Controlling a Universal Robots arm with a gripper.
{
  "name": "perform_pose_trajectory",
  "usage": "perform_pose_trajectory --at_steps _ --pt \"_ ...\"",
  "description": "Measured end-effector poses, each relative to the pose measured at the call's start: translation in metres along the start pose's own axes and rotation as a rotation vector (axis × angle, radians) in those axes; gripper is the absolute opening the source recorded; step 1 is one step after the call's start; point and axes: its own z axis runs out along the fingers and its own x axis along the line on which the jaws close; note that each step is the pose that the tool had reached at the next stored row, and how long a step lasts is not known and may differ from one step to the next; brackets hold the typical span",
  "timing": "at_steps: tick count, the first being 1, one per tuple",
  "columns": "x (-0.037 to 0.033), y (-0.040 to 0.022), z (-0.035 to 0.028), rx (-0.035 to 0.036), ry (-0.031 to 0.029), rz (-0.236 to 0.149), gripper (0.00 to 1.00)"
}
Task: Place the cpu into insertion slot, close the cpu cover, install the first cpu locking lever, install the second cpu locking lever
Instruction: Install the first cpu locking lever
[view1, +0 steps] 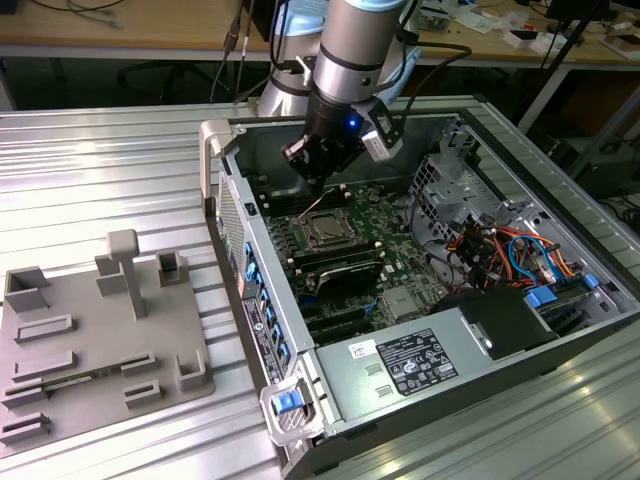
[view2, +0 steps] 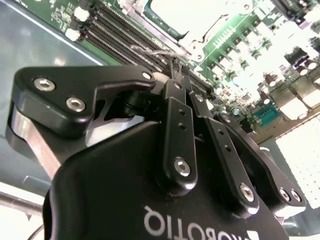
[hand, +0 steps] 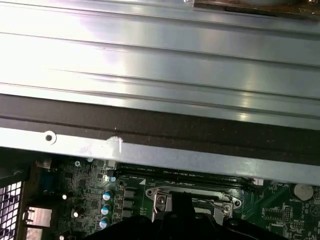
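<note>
Cpu (view1: 325, 231), flat square silver-grey chip, is seated in the socket (view1: 308, 240), exterior view centre. Black gripper (view1: 318, 182) is pinched narrow at the thin wire lever (view2: 147, 50), likely to drive it.

Board (view1: 385, 225) green. Cpu (view1: 326, 230) on board: dull silver-grey. Gripper (view1: 318, 182) over board: black. Cables (view1: 505, 250) to the exterior view's right of board: orange, blue, red.

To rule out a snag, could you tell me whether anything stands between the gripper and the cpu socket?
The raised thin wire lever does: in the exterior view the gripper hangs close above the socket, with the lever between them.
</note>
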Motion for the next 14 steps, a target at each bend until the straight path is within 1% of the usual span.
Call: perform_pose_trajectory --at_steps 1,4,6,8,11,13,14 --pt "-0.0008 0.0011 0.0007 0.0004 0.0 0.0 0.11" --pt "-0.0029 0.0012 0.0022 0.0051 0.0005 0.001 0.11" --pt "-0.0038 0.001 0.0027 0.0105 0.0011 0.005 0.11" --pt "-0.0056 0.0009 0.0038 0.0122 0.001 0.014 0.11" --pt "-0.0084 0.001 0.0057 0.0128 0.0005 0.029 0.11" --pt "-0.0137 0.0014 0.0096 0.0129 0.0004 0.033 0.11" --pt "-0.015 0.0015 0.0105 0.0128 0.0004 0.033 0.11"
